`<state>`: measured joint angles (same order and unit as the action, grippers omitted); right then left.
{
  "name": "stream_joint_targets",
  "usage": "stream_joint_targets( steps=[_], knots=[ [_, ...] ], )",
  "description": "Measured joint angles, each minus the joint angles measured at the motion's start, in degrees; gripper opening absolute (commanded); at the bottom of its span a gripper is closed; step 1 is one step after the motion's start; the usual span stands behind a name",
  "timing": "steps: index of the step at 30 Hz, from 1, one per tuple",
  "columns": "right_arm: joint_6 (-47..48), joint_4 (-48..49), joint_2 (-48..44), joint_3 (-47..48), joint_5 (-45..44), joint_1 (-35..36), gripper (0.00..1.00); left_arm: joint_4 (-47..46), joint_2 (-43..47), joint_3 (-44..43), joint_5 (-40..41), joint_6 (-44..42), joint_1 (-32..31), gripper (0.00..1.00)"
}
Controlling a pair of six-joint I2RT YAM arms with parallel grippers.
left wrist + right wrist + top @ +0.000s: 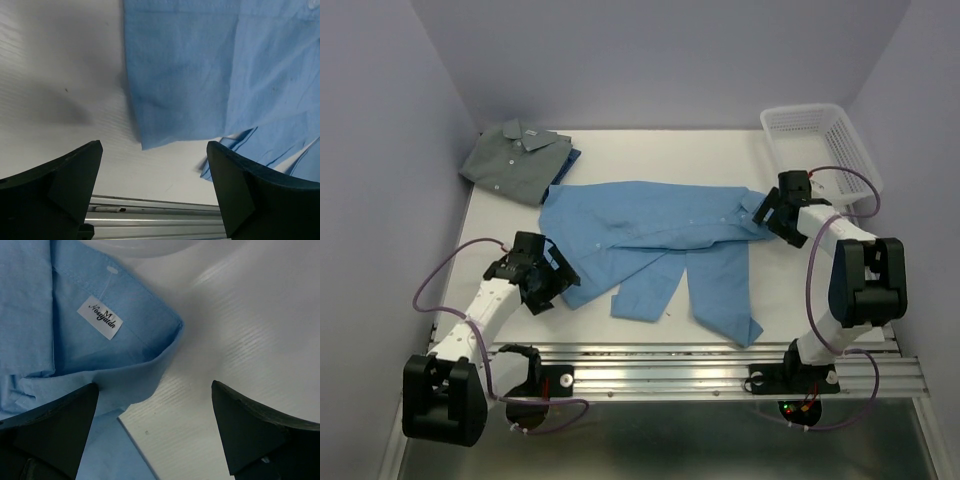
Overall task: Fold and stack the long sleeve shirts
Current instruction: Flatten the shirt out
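A light sky-blue shirt point(660, 235) lies spread across the middle of the table, its sleeves folded inward and down. A folded grey-green shirt point(515, 160) lies at the back left, on top of a darker blue shirt point(570, 160) of which only an edge shows. My left gripper point(555, 280) is open at the sky-blue shirt's lower left corner point(150, 135), holding nothing. My right gripper point(770, 215) is open at the shirt's collar end; the collar and size label point(100, 322) show in the right wrist view.
A white plastic mesh basket point(820, 145) stands at the back right, just behind the right gripper. The table's metal front rail point(720, 365) runs along the near edge. Purple walls enclose the table on three sides.
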<state>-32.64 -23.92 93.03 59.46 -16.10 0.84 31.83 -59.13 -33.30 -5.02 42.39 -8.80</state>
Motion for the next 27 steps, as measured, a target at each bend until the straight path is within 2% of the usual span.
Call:
stream_joint_targets(
  steps=[4,5,7,8,9,10,11,12,13,17,22,25,27],
  knots=[
    [-0.50,3.32,5.01,0.00,1.75,0.00,0.97,-1.86,0.33,2.86,-2.27,2.58,-3.48,0.99],
    [-0.61,4.28,6.10,0.00,2.01,0.00,0.92,-2.23,-0.61,3.02,-2.38,3.04,-4.15,0.98],
    [-0.52,5.73,7.43,0.37,2.01,0.02,0.82,-4.13,-3.63,3.06,-2.45,3.69,-5.05,0.84],
    [-0.48,6.62,7.91,0.68,2.12,0.09,0.61,-5.31,-5.75,3.06,-2.56,4.20,-5.55,0.74],
    [-0.11,7.96,8.31,0.83,2.62,0.09,0.52,-5.60,-6.93,2.67,-2.86,4.44,-5.81,0.45],
    [-0.28,8.76,8.46,0.83,2.89,0.09,0.45,-7.26,-8.24,2.21,-2.75,4.59,-6.12,0.33],
    [-0.02,10.01,8.61,0.76,3.65,0.09,0.33,-8.46,-9.53,1.86,-2.47,5.01,-6.36,0.16],
    [-0.13,10.71,8.70,0.66,4.42,0.07,0.28,-9.62,-11.28,1.66,-1.68,5.14,-6.58,0.00],
    [0.11,11.61,8.74,0.46,5.18,0.02,0.18,-9.64,-12.83,1.09,-1.60,4.70,-6.60,0.00],
    [1.40,14.01,8.57,-0.09,6.99,0.02,0.01,-10.23,-15.85,-2.86,0.74,4.17,-6.88,0.00],
    [3.93,13.14,3.02,0.07,9.29,0.02,0.01,-8.92,-10.91,-9.97,2.25,1.51,-6.99,0.00],
    [5.40,10.25,-6.01,2.86,9.51,0.02,0.01,-8.92,-2.21,-17.94,4.26,-0.44,-7.08,0.00],
    [6.36,8.85,-11.06,6.84,9.29,0.15,0.01,-9.31,3.69,-26.25,6.47,-2.23,-7.30,0.00]
  ],
)
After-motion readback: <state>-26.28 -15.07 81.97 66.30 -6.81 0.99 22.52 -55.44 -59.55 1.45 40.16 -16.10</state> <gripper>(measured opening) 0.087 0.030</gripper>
